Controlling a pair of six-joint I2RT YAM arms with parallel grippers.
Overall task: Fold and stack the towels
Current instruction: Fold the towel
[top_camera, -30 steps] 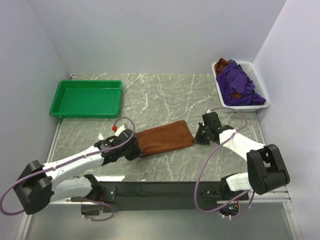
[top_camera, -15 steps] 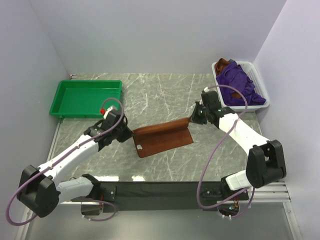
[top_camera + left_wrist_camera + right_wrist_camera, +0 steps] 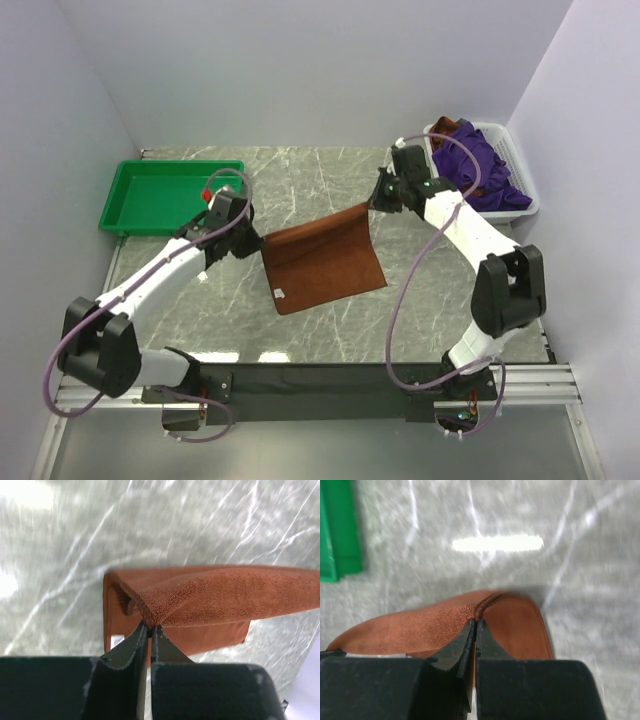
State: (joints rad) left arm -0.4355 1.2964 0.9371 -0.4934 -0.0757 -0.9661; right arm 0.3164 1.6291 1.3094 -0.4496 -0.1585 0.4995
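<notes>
Grey marble tabletop [image 3: 430,290] fills the floor of a booth with pale walls [image 3: 300,70]. At the center of the overhead view a rust-brown towel [image 3: 322,265] is strung between the 2 arms. The left fingers [image 3: 129,650] are pressed together on its left corner, the plush bunched into a small fold right at their tips. The right fingers [image 3: 454,650] are likewise clamped on the opposite corner, at the towel's upper right, so the cloth hangs directly ahead of both pairs of tips.

The gripped edge is raised off the tabletop and pulled fairly taut. The near part of the towel lies flat on the marble, and the left wrist view shows the lifted layer arching over that flat layer. A small white label [image 3: 281,293] sits near the lower left corner.

At the upper right of the overhead frame, a white basket [image 3: 508,150] holds a heap of purple towels [image 3: 480,170]. At the upper left sits a green tray [image 3: 170,200], well apart from the brown towel.

The towel's long side runs left to right across the frame, rising a little toward the right, with the held edge farthest from the arm bases.
</notes>
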